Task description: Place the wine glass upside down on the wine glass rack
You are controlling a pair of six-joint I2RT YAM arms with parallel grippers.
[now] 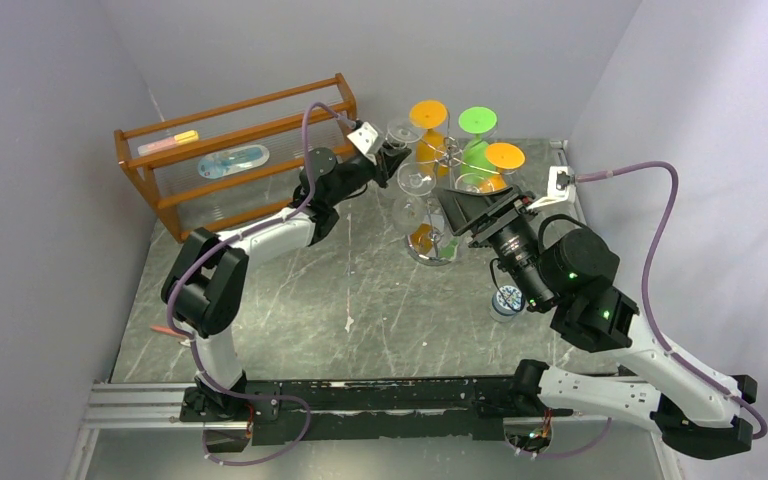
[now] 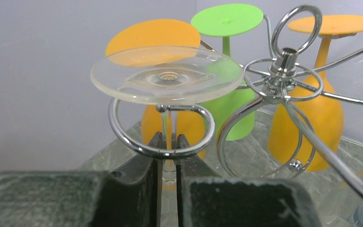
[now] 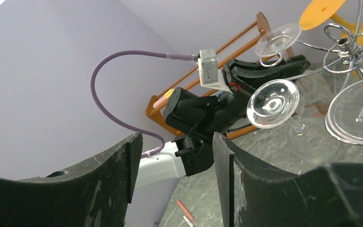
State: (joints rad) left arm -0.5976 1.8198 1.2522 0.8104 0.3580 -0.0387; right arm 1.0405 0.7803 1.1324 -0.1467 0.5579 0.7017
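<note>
Two hands work over the counter (image 1: 360, 300). Nearest, the right hand (image 3: 176, 142) hovers with its jaws apart and nothing between them. In the top view it is at about 5 o'clock from the hub of the wine glass rack (image 2: 283, 61).

Farther in, at the hub's 9 o'clock, the left hand (image 2: 168, 142) is clamped on the stem of the wine glass (image 2: 168, 75). The glass is inverted, with its stem inside a scroll arm (image 2: 137, 144) and its foot just above the wire. Whether the foot bears on the wire cannot be told.

Step in hand, by judgement: seating the glass.

Next move calls for:
- a slight lowering until the arm carries the foot;
- parting the jaws;
- a straight withdrawal toward 8 o'clock without nudging the orange glass (image 2: 321, 113) or the green glass (image 2: 227, 109) hanging beyond.
</note>
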